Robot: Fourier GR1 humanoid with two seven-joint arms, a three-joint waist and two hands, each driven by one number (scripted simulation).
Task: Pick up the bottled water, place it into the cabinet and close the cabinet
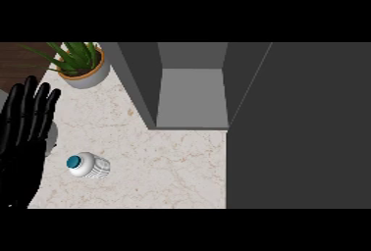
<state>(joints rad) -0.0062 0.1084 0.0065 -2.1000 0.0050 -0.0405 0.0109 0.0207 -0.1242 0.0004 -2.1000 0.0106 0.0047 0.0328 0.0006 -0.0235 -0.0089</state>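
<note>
Left hand [25, 132] sits closest to the lens, at the left edge of the head view: fingers straight and spread, pointing up, holding nothing, looks parked. Right hand isn't visible anywhere.

Bottled water [88, 165] stands upright on the desk [167, 171], seen from above: teal cap toward the left of its outline, ribbed clear-white body. It's just right of the left hand, apart from it, nothing touching it. Cabinet [192, 98] is up and to the right of the bottle, well apart, door swung open, grey floor of the compartment showing with nothing on it. Large dark panel [304, 127] on the right is probably the open door, can't be sure. Potted plant [81, 66] sits at top left beside the cabinet's left wall.

Step in hand, as I read it: the pick, not yet begun.

How I'd do it well:
- Which hand takes it is unclear; the left is nearest, but the cabinet is on the right.
- Come in from the side at mid-body, below the cap, thumb opposite fingers. Ribbed round body should roll if knocked over, so no sideways contact until fingers are round it.
- Lift straight up before translating.
- Route toward the opening across bare desk, staying below the plant and clear of the cabinet's left wall edge.
- Set it deep enough for the door to swing shut.
</note>
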